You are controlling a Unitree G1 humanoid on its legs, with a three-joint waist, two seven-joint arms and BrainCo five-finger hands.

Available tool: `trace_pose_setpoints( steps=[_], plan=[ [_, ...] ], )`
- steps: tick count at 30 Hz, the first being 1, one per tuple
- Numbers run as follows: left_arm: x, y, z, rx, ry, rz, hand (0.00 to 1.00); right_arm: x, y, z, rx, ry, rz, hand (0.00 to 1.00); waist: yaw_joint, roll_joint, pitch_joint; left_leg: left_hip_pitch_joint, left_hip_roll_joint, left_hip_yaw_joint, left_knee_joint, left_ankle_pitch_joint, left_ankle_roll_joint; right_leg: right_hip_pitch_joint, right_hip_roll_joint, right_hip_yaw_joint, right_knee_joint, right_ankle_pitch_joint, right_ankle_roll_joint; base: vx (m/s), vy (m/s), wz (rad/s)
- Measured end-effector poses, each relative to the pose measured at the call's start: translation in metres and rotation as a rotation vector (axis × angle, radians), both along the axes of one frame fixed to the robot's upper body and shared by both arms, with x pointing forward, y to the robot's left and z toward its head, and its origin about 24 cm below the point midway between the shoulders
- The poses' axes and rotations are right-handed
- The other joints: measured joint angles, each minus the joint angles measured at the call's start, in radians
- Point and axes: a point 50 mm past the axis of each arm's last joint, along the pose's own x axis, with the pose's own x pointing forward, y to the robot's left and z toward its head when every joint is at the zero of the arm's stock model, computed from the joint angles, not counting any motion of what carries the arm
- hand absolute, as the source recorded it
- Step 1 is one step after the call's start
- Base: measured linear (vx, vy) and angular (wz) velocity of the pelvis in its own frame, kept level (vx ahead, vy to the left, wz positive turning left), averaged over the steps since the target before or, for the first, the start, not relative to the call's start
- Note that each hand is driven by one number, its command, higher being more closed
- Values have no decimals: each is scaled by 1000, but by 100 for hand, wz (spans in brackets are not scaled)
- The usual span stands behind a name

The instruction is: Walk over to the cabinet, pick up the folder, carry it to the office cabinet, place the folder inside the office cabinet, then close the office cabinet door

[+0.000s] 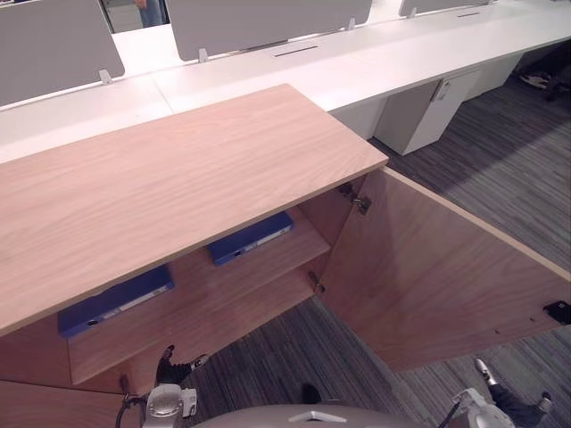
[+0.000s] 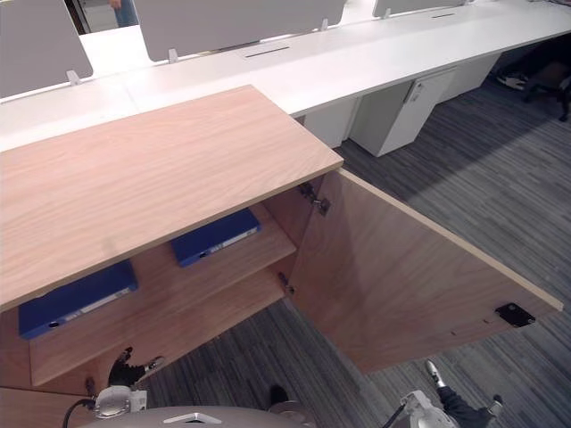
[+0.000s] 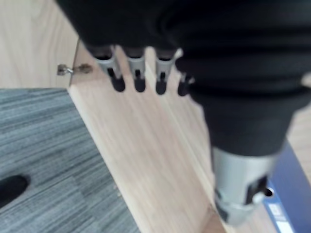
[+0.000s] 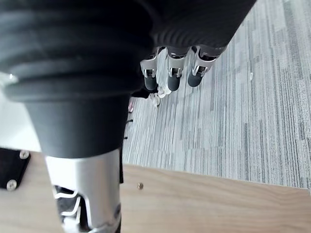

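The wooden office cabinet [image 1: 178,187] stands in front of me with its right door [image 1: 428,276] swung wide open. On its upper shelf lie two blue folders, one near the middle [image 1: 250,236] and one further left [image 1: 116,300]. My left hand [image 1: 169,367] hangs low before the cabinet's lower shelf, fingers [image 3: 137,68] relaxed and holding nothing; a blue folder's edge [image 3: 291,194] lies beside its wrist. My right hand [image 1: 500,397] hangs by the open door's outer edge, and its fingers [image 4: 172,73] dangle over the carpet with nothing in them.
Long white desks [image 1: 357,62] with grey divider panels [image 1: 259,22] run behind the cabinet. A white pedestal [image 1: 437,107] stands under the desk at the right. Grey striped carpet [image 1: 500,178] spreads to the right. A person [image 1: 150,11] stands far back.
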Motion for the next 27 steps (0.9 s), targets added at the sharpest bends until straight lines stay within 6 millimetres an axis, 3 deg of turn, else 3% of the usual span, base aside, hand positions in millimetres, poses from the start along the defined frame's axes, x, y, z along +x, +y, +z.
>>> trace_pose_setpoints(
  steps=[7,12,18,27],
  plan=[
    [-1,-1,-1,-19,5,-18,0,16,-27,23,-58,-145,-70,0,-12,34,6,-31,1,11,37,-22,11,-26,-5,5,5,-5,0,-7,-36,-6],
    [1,-7,-1,-30,3,-61,0,43,-56,44,-105,-218,-6,0,-16,63,26,-31,2,8,40,-22,13,-26,-3,5,3,-5,0,-8,-44,-3],
    [4,-13,-1,-52,-7,-116,0,62,-74,62,-155,-217,117,0,-29,82,45,-33,1,-4,52,-29,20,-20,-5,0,0,-5,0,-41,-47,2],
    [2,-16,-1,-58,-4,-140,0,66,-89,72,-190,-167,195,0,-55,85,49,-36,-2,-37,53,-28,21,-5,-14,-29,-14,-8,12,-50,-51,8]
  ],
)
